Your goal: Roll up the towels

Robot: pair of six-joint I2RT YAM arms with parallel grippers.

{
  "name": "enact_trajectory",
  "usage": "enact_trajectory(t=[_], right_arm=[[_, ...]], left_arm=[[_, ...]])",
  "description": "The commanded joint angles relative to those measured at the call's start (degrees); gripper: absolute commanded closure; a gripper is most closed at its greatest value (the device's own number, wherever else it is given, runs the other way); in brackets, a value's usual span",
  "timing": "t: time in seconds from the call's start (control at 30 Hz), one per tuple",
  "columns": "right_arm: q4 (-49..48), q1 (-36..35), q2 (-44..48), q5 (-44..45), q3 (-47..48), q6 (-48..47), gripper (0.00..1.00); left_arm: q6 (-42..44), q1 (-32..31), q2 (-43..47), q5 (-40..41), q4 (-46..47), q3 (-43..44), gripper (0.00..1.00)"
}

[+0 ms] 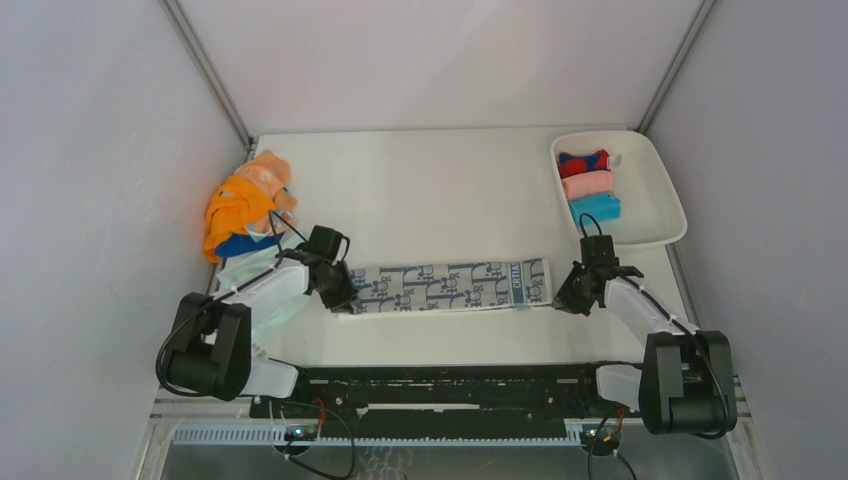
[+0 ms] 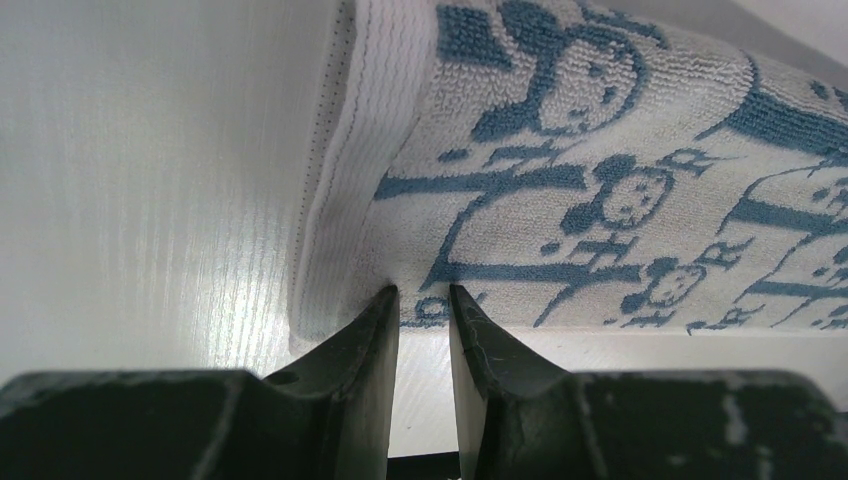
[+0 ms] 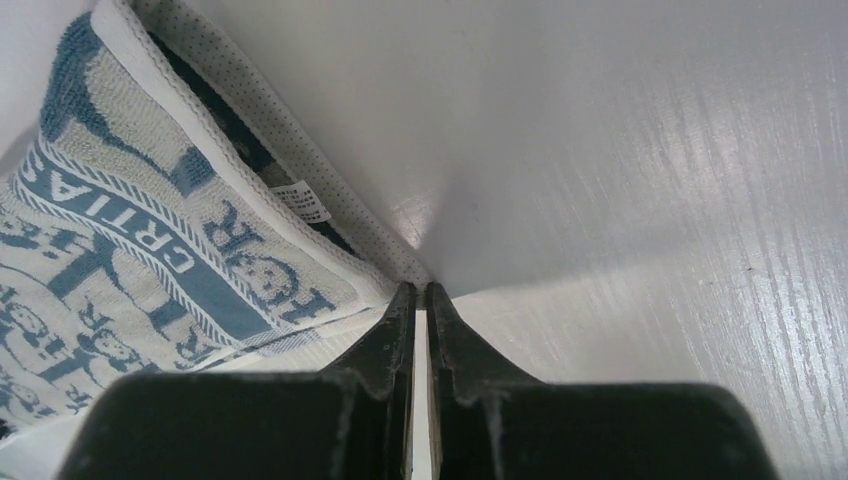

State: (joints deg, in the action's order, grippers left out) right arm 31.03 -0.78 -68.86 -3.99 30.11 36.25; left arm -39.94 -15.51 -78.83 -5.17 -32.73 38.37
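White table (image 1: 450, 180) bears a long, flat-folded, blue-patterned towel (image 1: 450, 285), right jaw pinching one end, left jaw part open at the other.

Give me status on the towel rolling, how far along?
Done: three rolled towels sit in the white tray. In hand: the patterned towel lies folded in a flat strip, right hand apparently pinching one end, left hand part open at the other; no roll started. Left: that strip, plus the loose towel pile at far left.
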Motion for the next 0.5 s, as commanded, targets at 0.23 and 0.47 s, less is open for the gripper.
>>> enact_trajectory(t=[0.23,0.47], right_arm=[[-0.97,1.74,0.99,3.21,-1.08,-2.10,0.90],[1.73,1.59,8.00,3.60,1.55,-3.97,0.81]], left_arm=[[1.18,-1.09,-1.41,2.99,-2.22,0.19,0.69],[1.18,-1.27,-1.03,3.01,-2.33,0.30,0.69]])
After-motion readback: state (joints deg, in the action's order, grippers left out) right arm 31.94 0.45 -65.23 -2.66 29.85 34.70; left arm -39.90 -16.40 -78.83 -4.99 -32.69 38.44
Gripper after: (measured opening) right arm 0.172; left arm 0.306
